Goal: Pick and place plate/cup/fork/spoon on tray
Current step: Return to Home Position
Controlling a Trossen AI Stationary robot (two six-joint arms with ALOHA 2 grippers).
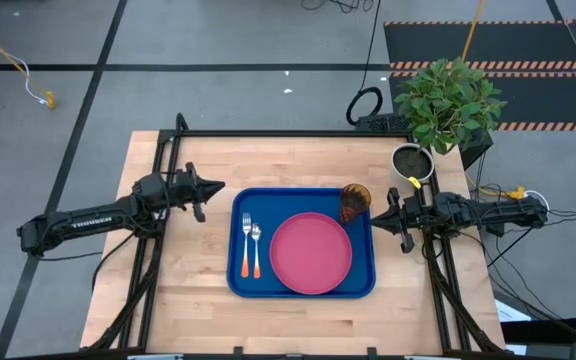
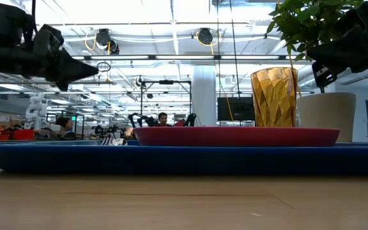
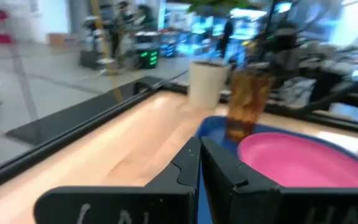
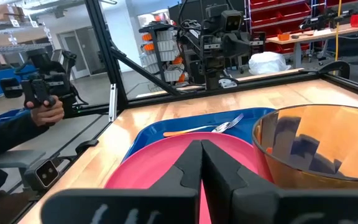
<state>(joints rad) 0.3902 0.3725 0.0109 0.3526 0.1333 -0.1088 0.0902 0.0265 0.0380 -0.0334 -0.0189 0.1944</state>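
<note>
Your left claw [image 1: 217, 187] and right claw [image 1: 380, 211] are pressed together, empty | tray [image 1: 238, 285] between them looks fully loaded, nothing left to hold.

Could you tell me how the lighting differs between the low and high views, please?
Low view: bright ceiling lights behind turn the left gripper into a dark silhouette, while the cup glows amber, lit from behind. High view: even light, no glare on the plate or the tray.

1. My left arm [image 1: 88, 220] reaches in level from its side, the left gripper [image 1: 211, 188] pointing inward, fingers pressed together.
2. My right arm [image 1: 488, 212] mirrors it opposite, the right gripper [image 1: 380, 213] likewise closed, tips facing across.
</note>
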